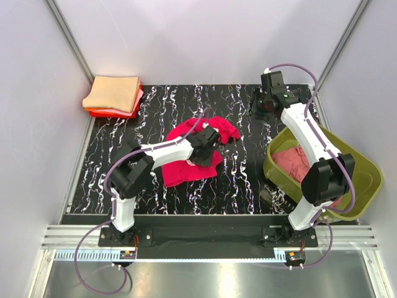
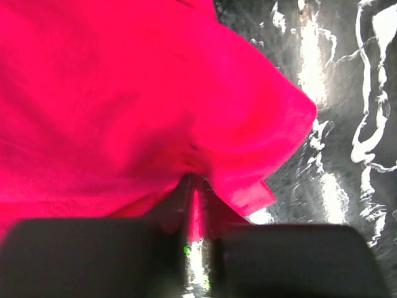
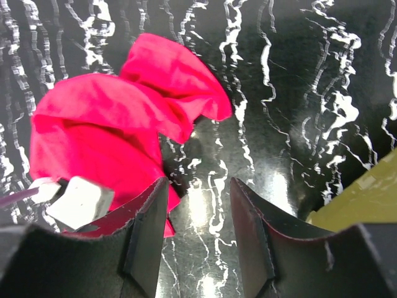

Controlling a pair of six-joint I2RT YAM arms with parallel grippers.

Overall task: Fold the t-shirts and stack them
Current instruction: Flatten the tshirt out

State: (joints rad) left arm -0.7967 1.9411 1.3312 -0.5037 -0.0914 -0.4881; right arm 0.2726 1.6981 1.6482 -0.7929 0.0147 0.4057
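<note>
Since left tool (image 2: 195, 189) is pinched on the crimson shirt (image 1: 186, 171), mid-frame on the worktop (image 1: 248, 186), lift slowly and have the open, empty right tool (image 3: 198, 189) grab the opposite edge to spread it.

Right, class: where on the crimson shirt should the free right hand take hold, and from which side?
Probably the bunched lobe at the right end of the crimson shirt, approached from the right over bare table. It stands up in folds, offering the open right hand a ridge to pinch, clear of where the left hand pinches mid-shirt.
</note>
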